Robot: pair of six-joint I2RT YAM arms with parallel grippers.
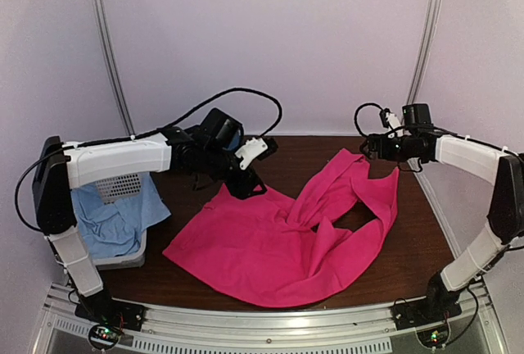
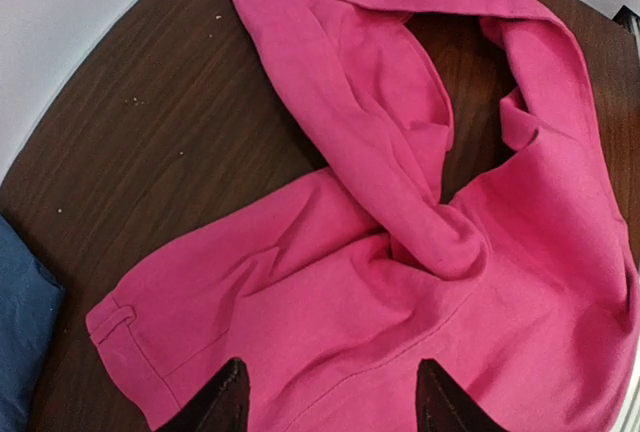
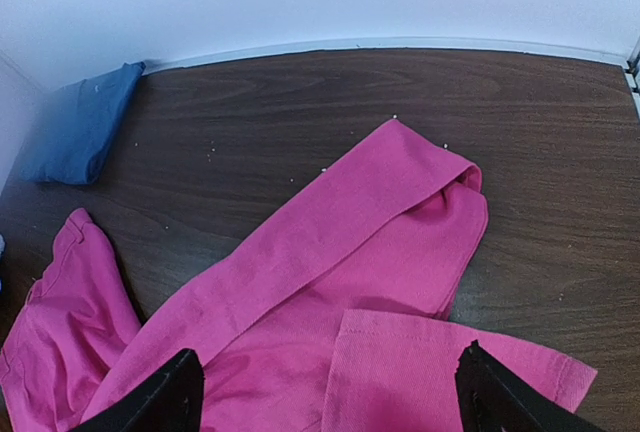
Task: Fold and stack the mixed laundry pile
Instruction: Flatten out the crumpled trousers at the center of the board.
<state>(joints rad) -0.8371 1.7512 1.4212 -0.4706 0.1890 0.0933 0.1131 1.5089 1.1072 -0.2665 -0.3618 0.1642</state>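
1. The pink shirt (image 1: 270,247) lies crumpled and twisted across the middle of the brown table (image 1: 417,231), with its hem close to the near edge.
2. At the left, a white slotted basket (image 1: 123,186) holds the light-blue cloth (image 1: 115,219).
3. The left gripper (image 2: 332,397) hangs over the shirt's far left part, jaws apart and gripping nothing.
4. The right gripper (image 3: 330,392) hovers over the sleeve at the far right, fingers spread wide and empty.
5. The dark blue T-shirt (image 3: 80,132) lies folded at the far left, by the wall.
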